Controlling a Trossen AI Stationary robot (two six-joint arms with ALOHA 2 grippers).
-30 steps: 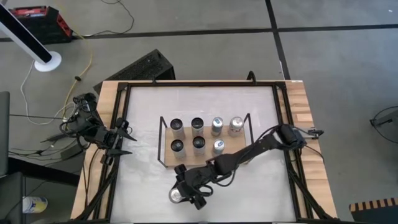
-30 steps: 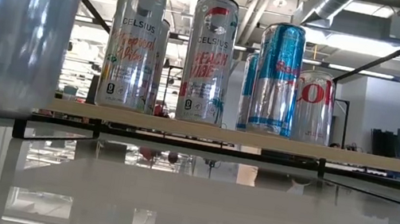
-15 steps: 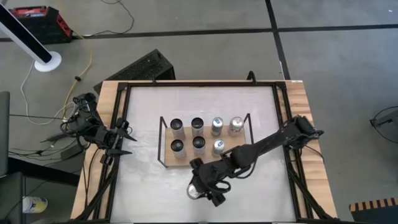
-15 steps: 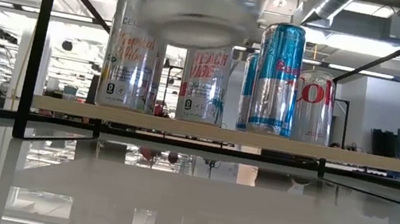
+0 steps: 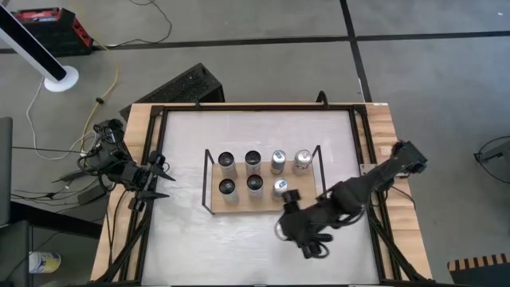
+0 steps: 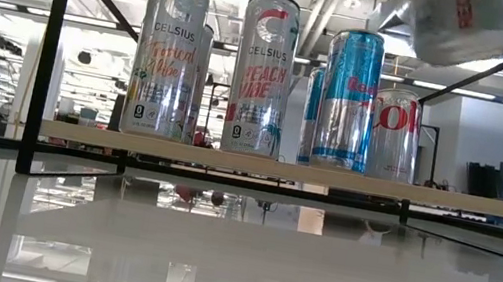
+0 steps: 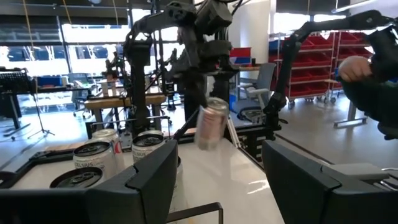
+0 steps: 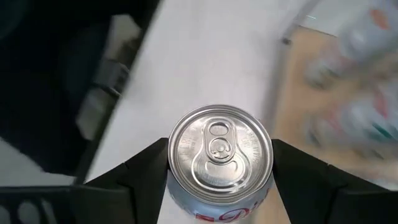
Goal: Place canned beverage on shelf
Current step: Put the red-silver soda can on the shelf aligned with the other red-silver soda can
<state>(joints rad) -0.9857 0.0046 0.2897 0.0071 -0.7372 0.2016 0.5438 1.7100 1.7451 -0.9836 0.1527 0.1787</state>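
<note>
Between the fingers of the right gripper [image 8: 219, 186], a silver canned beverage [image 8: 219, 158] is clamped at its sides, its pull-tab top facing the wrist camera. The can hangs clear of the white table [image 5: 191, 231]; seen from table height it is tilted, with only its lower end [image 6: 477, 30] in view above the shelf's end rail. From above, the right gripper [image 5: 296, 226] sits just off the near corner of the shelf [image 5: 212, 209], on the side where the board has one empty spot. Beyond the gripper, seven cans [image 5: 253, 159] stand upright on the light-wood board in two rows. The left gripper [image 5: 159, 181] waits well away from the held can at the table's left edge, its fingers spread and holding nothing.
</note>
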